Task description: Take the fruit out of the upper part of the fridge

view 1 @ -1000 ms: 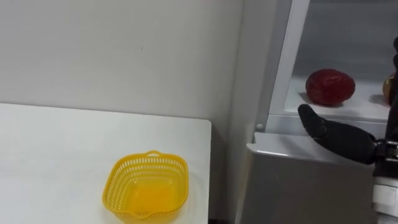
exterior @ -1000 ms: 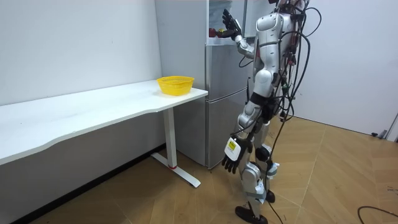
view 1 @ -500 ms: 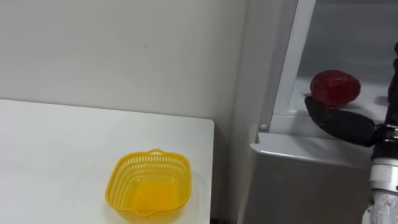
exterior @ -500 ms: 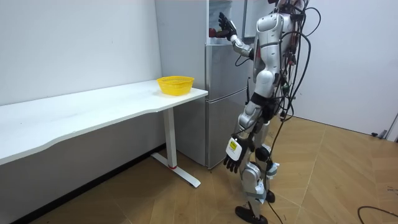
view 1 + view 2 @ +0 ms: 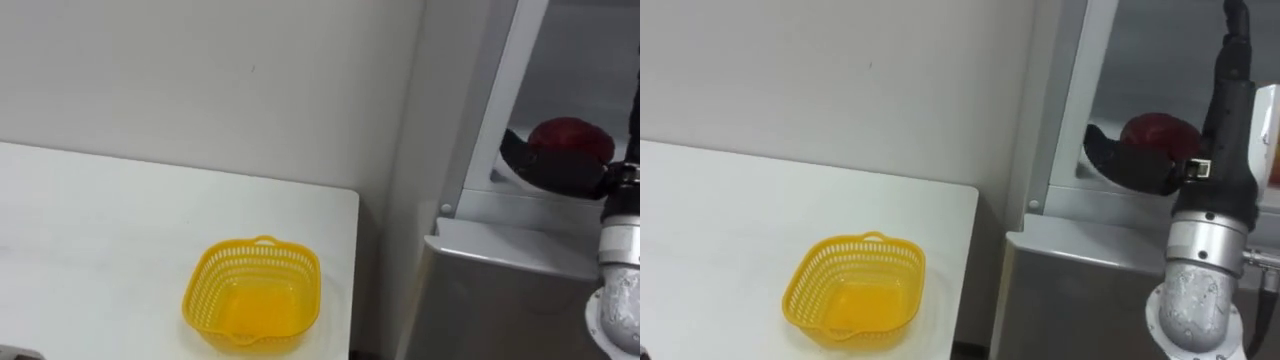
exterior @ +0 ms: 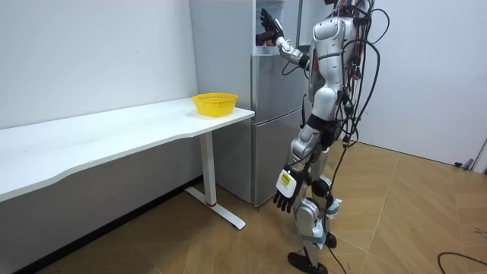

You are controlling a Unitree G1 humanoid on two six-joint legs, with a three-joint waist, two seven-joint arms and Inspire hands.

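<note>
1. Since a second ago the right hand (image 5: 1130,160) has gone from before the fridge's (image 5: 500,262) front ledge into the upper compartment, up to the red fruit (image 5: 1157,130).
2. The hand is spread wide: its fingers stand straight up, and its thumb lies low across the fruit's front. I cannot tell whether it touches the fruit.
3. The fruit sits on the shelf, ungrasped.
4. The left hand (image 6: 285,199) hangs by the thigh, fingers loose.
5. The yellow basket (image 5: 252,295) stands on the table (image 5: 100,230).
</note>
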